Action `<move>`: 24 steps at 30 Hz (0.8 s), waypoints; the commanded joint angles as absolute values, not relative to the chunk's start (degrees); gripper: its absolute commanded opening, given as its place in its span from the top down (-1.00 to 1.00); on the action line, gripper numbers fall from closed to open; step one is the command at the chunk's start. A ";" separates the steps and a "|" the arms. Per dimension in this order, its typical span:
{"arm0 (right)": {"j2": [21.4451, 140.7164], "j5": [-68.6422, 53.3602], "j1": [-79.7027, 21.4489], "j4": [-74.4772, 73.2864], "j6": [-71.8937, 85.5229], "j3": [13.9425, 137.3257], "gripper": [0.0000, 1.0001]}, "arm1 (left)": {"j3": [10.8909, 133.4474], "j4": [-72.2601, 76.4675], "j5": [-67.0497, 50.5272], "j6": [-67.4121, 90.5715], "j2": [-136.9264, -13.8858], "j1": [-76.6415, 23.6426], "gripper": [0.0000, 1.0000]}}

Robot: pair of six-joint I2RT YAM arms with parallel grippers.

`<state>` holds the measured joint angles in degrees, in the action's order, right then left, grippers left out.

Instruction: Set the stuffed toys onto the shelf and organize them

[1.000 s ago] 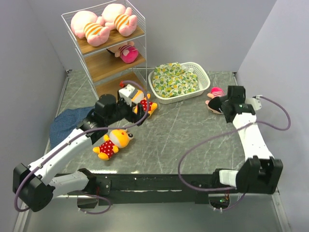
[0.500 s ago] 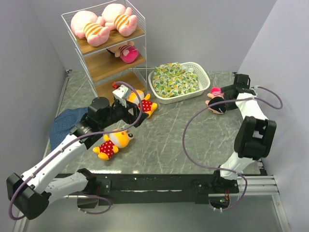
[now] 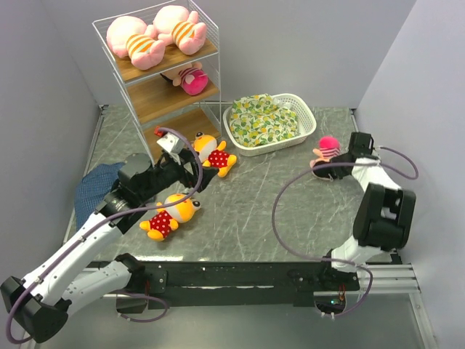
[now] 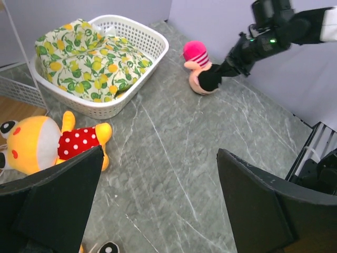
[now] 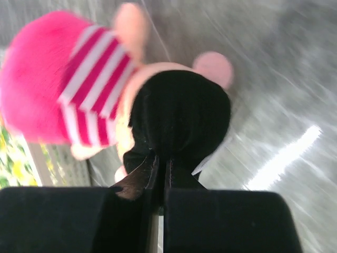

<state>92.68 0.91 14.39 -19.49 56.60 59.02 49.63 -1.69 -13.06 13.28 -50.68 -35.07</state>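
The shelf stands at the back left, with two pink pigs on its top board and one doll on the middle board. A second doll with a pink hat is at the right of the table. My right gripper is shut on its dark hair. One orange animal lies by the foot of the shelf, another nearer the front. My left gripper hangs open between them, with only bare table between its fingers.
A white lattice basket holding a yellow-green cloth bundle sits at the back, between the shelf and the right-hand doll. A blue cloth lies at the left edge under my left arm. Grey walls close in on both sides.
My right gripper has closed on the doll's hair, and the doll now stands more upright. My left gripper has risen a little, still beside the orange animal by the shelf.
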 commanded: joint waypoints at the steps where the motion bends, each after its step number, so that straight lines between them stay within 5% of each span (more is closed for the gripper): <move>1: 79.21 1.15 13.19 -17.06 49.76 50.05 1.00 | 52.03 -2.19 -14.06 14.76 -51.94 -35.24 -0.84; 13: 45.54 -35.45 -3.50 8.05 38.84 28.49 1.00 | 61.15 -7.10 -20.04 33.46 -54.93 -35.07 -0.70; 19: 39.38 -42.53 -13.69 23.02 41.31 24.52 1.00 | 59.26 1.18 -28.99 46.82 -55.11 -35.07 -0.60; 24: 36.30 -44.30 -16.35 27.33 41.75 23.20 1.00 | 55.02 9.84 -36.29 56.85 -57.30 -35.24 -0.32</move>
<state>39.03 -40.64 -15.25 17.96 41.23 23.77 57.41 1.10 -28.27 46.30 -55.68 -35.07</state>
